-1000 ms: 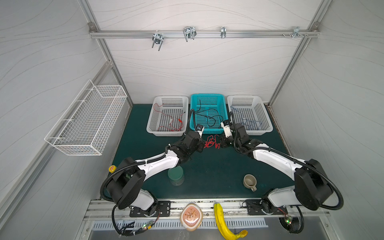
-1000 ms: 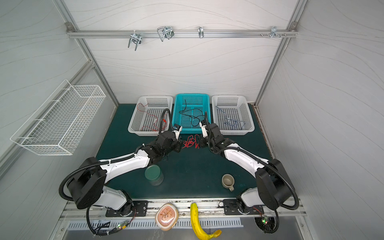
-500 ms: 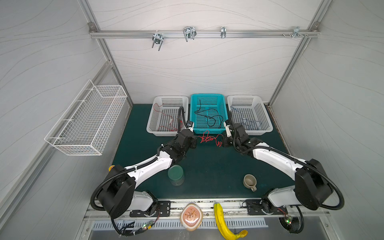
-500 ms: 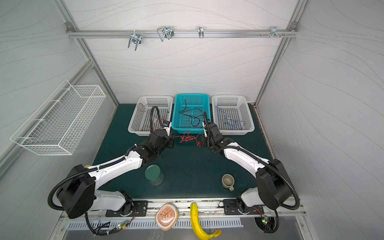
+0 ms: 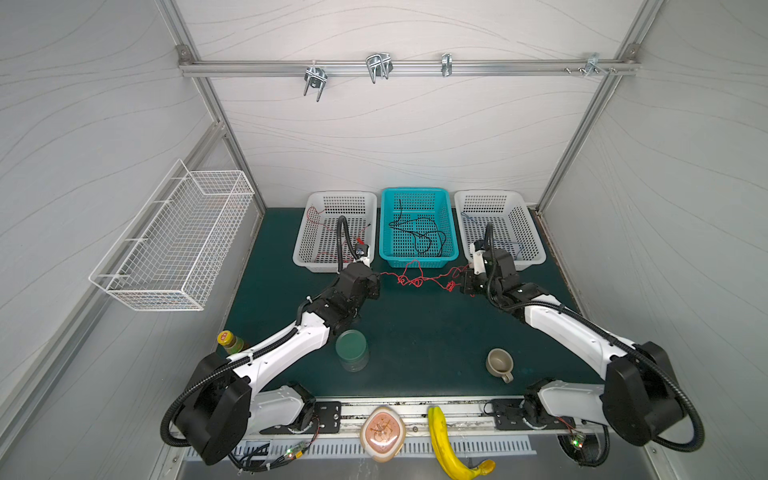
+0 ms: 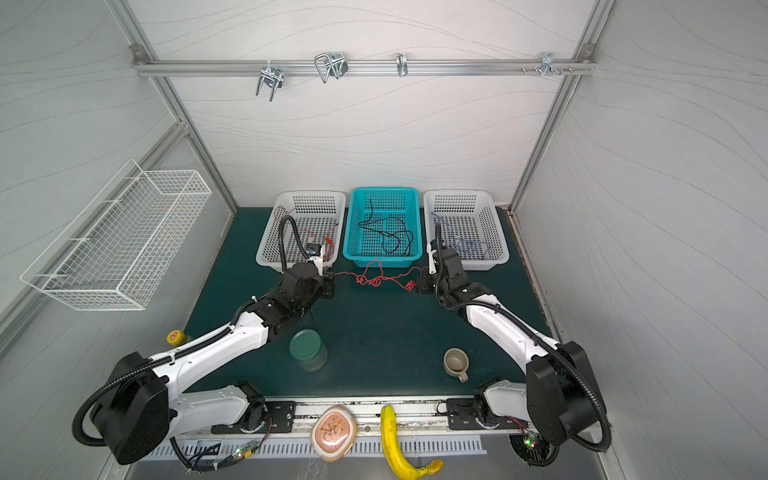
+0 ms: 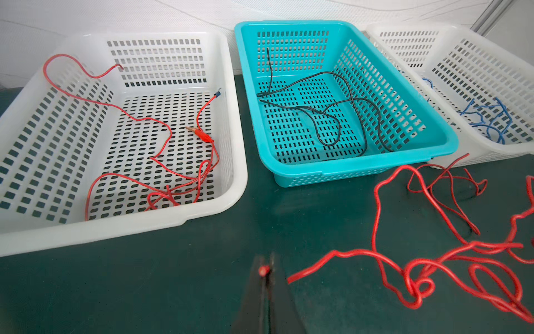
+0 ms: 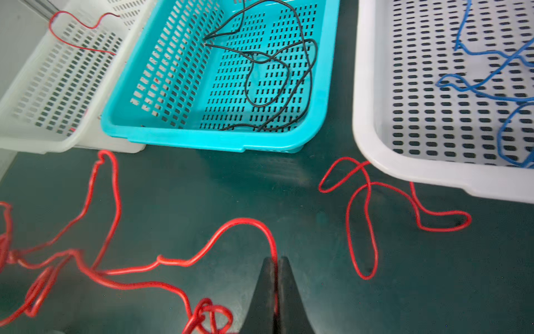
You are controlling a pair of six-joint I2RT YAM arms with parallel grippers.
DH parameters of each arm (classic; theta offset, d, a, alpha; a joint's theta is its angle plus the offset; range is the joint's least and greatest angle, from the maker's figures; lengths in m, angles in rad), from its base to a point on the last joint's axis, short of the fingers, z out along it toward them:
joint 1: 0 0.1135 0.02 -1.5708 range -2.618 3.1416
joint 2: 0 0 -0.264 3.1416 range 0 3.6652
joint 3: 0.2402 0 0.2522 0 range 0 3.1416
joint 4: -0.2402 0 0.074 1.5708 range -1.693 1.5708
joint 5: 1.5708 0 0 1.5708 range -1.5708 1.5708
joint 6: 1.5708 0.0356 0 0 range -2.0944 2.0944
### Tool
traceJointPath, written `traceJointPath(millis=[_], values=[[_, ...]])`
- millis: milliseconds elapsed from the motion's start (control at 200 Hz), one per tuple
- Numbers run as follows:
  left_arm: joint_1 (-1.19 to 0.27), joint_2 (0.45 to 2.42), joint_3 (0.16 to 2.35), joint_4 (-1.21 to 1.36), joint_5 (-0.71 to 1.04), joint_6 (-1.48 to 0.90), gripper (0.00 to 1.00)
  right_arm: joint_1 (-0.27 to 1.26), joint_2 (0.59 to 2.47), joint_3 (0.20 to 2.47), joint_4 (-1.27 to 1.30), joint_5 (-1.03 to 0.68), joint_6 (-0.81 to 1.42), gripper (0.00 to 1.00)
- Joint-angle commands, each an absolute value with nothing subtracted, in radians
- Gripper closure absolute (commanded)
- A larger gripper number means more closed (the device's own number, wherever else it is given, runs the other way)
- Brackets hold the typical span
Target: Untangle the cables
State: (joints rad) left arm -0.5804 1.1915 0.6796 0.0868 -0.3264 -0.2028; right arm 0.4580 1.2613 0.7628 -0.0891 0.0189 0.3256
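Top view: left gripper (image 5: 376,277) and right gripper (image 5: 464,283), jaws shut on ends of the red cable (image 5: 432,279), stretch it before the teal basket (image 5: 419,261); a slow, even pull should loosen the knot (image 5: 409,281).

A cable (image 5: 415,281) lies before three baskets (image 5: 419,261), between left claw (image 5: 377,276) and right claw (image 5: 464,280).

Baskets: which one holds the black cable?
The turquoise basket in the middle; the left white basket holds red cable, the right white basket blue cable.
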Motion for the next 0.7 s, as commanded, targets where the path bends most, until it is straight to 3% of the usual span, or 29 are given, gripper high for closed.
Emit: traceJointPath(millis=[0, 160, 310, 360, 425, 515, 695], values=[[-0.537, 1.149, 0.640, 0.152, -0.384, -0.190, 1.00, 0.417, 1.237, 0.726, -0.059, -0.006, 0.306, 1.00], [-0.538, 1.103, 0.586, 0.239, -0.209, -0.145, 1.00, 0.423, 1.181, 0.655, 0.107, -0.139, 0.300, 1.00], [-0.537, 1.082, 0.578, 0.227, -0.139, -0.114, 1.00, 0.449, 1.117, 0.617, 0.185, -0.158, 0.254, 1.00], [-0.537, 1.080, 0.577, 0.223, -0.137, -0.105, 0.90, 0.465, 1.100, 0.614, 0.192, -0.156, 0.228, 1.00], [-0.538, 1.078, 0.577, 0.215, -0.133, -0.093, 0.65, 0.489, 1.083, 0.615, 0.189, -0.151, 0.192, 1.00], [-0.537, 1.071, 0.575, 0.213, -0.138, -0.085, 0.53, 0.519, 1.064, 0.627, 0.174, -0.155, 0.143, 1.00], [-0.536, 1.050, 0.576, 0.218, -0.126, -0.050, 0.40, 0.551, 1.042, 0.649, 0.148, -0.160, 0.083, 1.00]])
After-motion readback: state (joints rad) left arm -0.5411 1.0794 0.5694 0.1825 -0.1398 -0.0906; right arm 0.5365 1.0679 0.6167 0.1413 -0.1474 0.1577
